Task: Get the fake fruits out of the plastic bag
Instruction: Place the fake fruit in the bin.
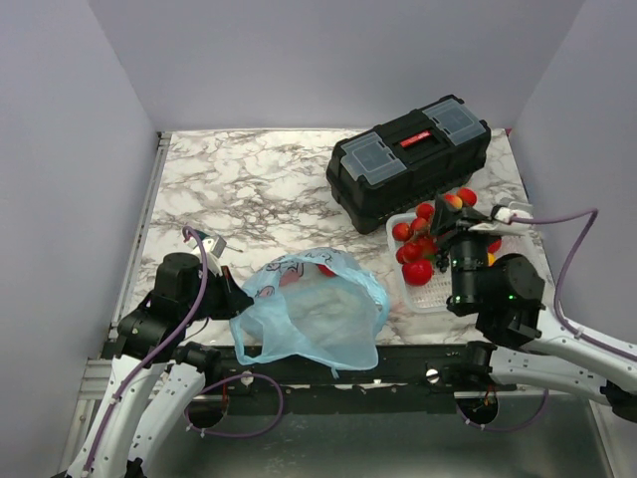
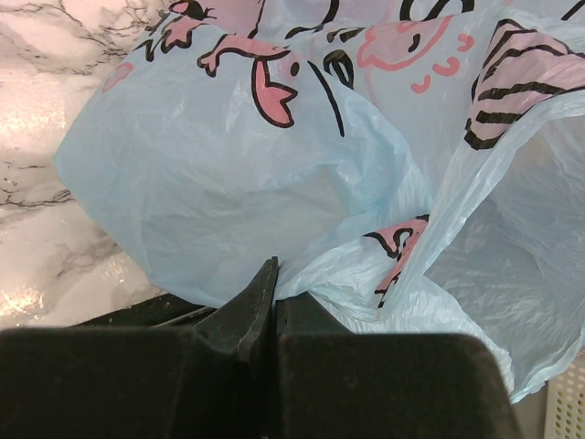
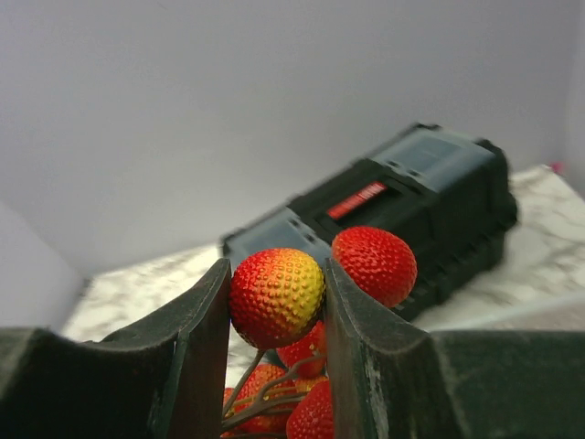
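Shows a crinkly, translucent light-blue plastic bag (image 1: 314, 319) printed with pink-and-black cartoon figures, slumped open at the near edge of the marble table (image 1: 239, 179), with a hint of red through its far side. Left fingers (image 2: 251, 311) pressed shut at the bag's left edge, with no telling of any pinch on the film. Right fingers (image 3: 206, 320) clamped narrowly on a bumpy red-and-yellow berry of a stemmed fake-fruit cluster (image 3: 276, 294), above a white mesh basket (image 1: 428, 294) beside a black toolbox (image 1: 408, 159).
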`<state>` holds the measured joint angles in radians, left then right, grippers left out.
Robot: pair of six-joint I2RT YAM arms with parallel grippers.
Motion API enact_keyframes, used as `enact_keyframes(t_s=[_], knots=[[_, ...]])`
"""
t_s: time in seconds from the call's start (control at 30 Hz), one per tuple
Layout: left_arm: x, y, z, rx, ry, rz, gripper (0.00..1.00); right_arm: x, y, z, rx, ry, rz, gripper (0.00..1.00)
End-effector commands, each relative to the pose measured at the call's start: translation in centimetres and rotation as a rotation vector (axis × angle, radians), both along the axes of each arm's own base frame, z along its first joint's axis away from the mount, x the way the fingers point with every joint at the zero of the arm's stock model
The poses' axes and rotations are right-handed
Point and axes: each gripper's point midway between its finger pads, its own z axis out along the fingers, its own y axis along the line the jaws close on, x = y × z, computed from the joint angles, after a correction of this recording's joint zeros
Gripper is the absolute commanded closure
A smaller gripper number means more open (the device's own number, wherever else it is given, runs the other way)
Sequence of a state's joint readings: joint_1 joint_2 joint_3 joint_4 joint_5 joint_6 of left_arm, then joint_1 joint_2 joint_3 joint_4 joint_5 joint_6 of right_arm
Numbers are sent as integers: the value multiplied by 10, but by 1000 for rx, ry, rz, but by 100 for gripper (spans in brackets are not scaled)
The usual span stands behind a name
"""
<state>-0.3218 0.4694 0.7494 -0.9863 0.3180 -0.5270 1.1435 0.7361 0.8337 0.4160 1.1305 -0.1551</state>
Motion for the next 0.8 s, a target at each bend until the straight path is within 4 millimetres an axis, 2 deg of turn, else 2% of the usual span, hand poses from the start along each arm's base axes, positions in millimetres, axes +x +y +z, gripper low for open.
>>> enact_keyframes(t_s=[0.0,0.1,0.27,0.33,0.4,0.43,0.53,0.67,0.77], knots=[[2,-2,4,-8,-16,-16,100,1,-29,-69,-80,152,-206,99],[3,-4,6,-10,-16,-26,100,1,-42,-102,-128,220,-321,99],[3,-8,13,-26,-35,-47,100,4,-62,-122,-43,239,-386,99],[3,-8,15,-28,-40,-51,100,16,-62,-135,-14,265,-355,99],[4,-8,15,-30,-48,-48,100,36,-57,-160,2,360,-301,99],[4,-7,14,-28,-48,-46,100,48,-57,-179,-9,439,-287,99],[2,-6,11,-20,-39,-39,100,68,-69,-230,45,639,-303,99],[2,-4,9,-17,-47,-34,100,65,-88,-270,110,722,-387,99],[3,-3,9,-17,-53,-24,100,59,-98,-285,193,746,-409,99]])
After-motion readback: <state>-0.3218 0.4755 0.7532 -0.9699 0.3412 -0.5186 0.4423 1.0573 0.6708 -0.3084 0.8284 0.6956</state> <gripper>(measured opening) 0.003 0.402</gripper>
